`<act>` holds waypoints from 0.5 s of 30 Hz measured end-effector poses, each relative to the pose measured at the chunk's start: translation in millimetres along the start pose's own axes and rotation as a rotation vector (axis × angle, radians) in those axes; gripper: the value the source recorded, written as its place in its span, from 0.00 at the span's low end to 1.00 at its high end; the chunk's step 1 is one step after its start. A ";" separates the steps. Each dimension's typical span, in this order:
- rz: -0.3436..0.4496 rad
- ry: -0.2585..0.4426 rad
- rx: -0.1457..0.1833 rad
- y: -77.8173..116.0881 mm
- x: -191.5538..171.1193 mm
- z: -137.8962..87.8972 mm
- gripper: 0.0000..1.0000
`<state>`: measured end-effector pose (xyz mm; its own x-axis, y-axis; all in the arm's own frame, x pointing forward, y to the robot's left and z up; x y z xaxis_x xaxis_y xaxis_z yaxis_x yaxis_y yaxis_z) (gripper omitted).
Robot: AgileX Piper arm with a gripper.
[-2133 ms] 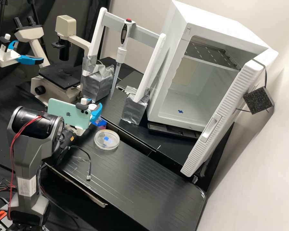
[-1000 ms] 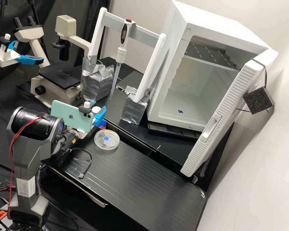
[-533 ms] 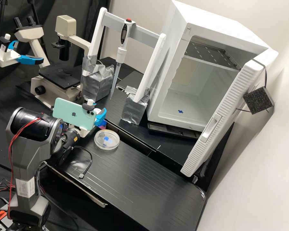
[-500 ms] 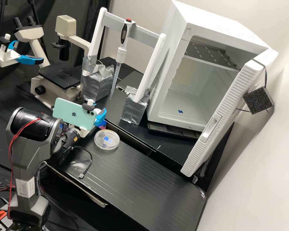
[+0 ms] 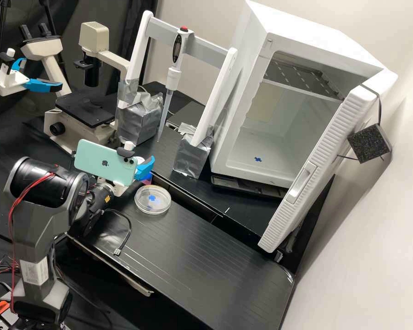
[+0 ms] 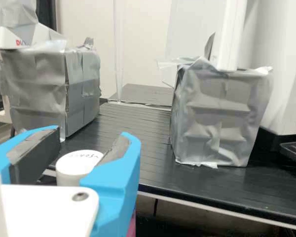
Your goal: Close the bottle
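Note:
In the high view the gripper (image 5: 144,167) is at the bench's back left, just above the pink and blue bottle (image 5: 147,178), most of which it hides. The wrist view has the gripper (image 6: 91,145) open, with the bottle's white cap (image 6: 78,164) between its fingers. A dark gap shows between one grey pad (image 6: 35,152) and the cap; the other finger overlaps the cap's far side. A sliver of the pink bottle (image 6: 132,226) appears beneath that finger. How tightly the cap sits is hidden.
A clear petri dish (image 5: 153,200) lies close to the gripper. Behind are two tape-wrapped stand feet (image 5: 192,156), a hanging pipette (image 5: 173,75) and a microscope (image 5: 85,114). The white incubator (image 5: 280,169) stands open at the right. A loose cable (image 5: 129,224) hangs over the bench.
The gripper has moved slightly right over the bottle, and is still moving. Most recently its visible blue finger has shifted slightly outward and the arm's upper joint has moved left.

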<state>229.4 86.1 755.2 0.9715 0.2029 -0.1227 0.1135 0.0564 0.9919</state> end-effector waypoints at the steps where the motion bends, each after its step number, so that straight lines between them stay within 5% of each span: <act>1: 0.008 0.007 0.002 2.5 -2.9 -1.4 1.00; 11: 0.108 0.042 0.012 21.1 -33.7 -5.9 1.00; 15: 0.175 0.013 0.042 30.0 -45.7 -4.8 1.00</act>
<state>187.5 83.2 790.4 0.9744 0.2187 0.0514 -0.0478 -0.0220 0.9986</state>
